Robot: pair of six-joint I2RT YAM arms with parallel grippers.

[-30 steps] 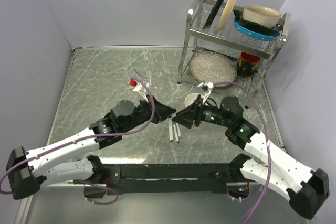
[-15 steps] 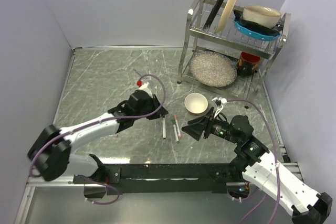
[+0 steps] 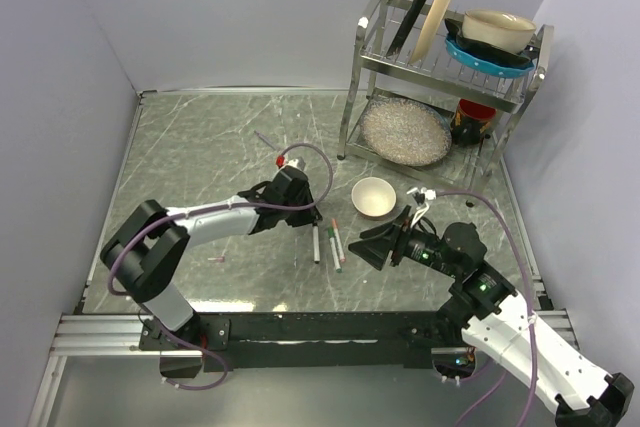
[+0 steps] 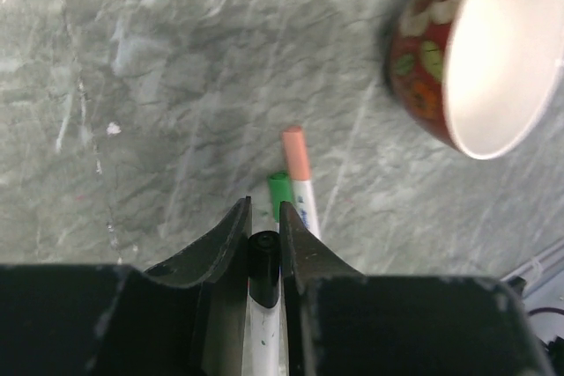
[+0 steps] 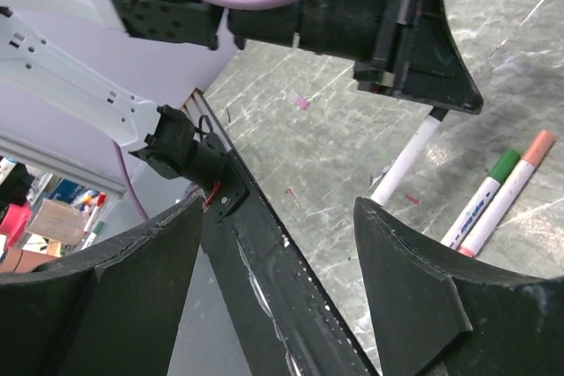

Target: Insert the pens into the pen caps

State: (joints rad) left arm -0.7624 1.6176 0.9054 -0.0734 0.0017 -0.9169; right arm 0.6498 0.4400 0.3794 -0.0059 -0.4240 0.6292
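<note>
Three pens show in the middle of the top view, just below the bowl (image 3: 374,197). The left gripper (image 3: 307,217) is closed on the top end of the black-ended pen (image 3: 316,245). The pink-ended pen (image 3: 333,232) and the green-ended pen (image 3: 338,253) lie just to its right. A second ago both grippers were close together here. Now the right gripper (image 3: 367,245) sits back at the right, apart from the pens. A tiny pink cap (image 3: 217,260) lies far to the left.

Left wrist view: the fingers (image 4: 231,235) squeeze the black end at the bottom middle. The green and pink ends are just above.

Right wrist view: the right fingers (image 5: 414,305) stand wide apart with nothing between them. At the top, the left gripper holds its pen slanting down to the table (image 5: 352,129).
</note>
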